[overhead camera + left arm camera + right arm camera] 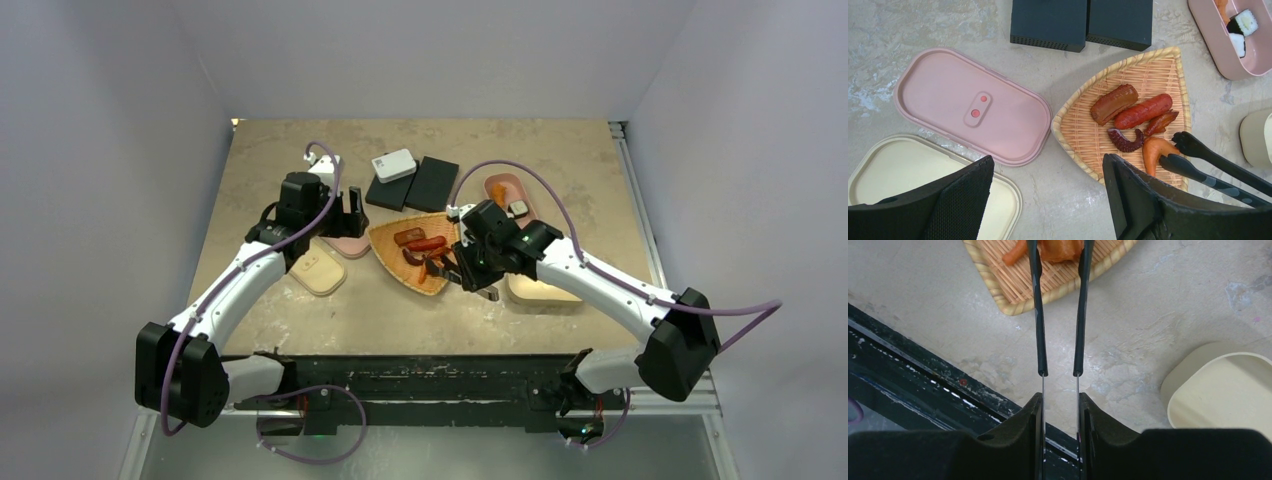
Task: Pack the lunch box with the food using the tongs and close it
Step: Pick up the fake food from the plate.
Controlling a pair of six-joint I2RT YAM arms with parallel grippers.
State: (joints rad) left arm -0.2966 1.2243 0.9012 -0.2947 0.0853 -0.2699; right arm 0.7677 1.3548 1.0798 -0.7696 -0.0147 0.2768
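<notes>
While the right gripper [1060, 407] is clenching the tongs [1038, 315] by their thin arms at the bottom of the right wrist view, their black tips are flanking an orange piece of food [1060, 249] on the wicker tray [1013, 287] at the top edge. Left of the tray, the left gripper [1045, 187] is hovering with jaws spread wide, grasping nothing, beside a cream lid [893, 170]. Beyond it a pink lid [948, 95] is lying flat; two black boxes [1048, 22] are sitting at the top of the frame, and the pink lunch box [1220, 57] at upper right is holding two dark-and-white pieces
</notes>
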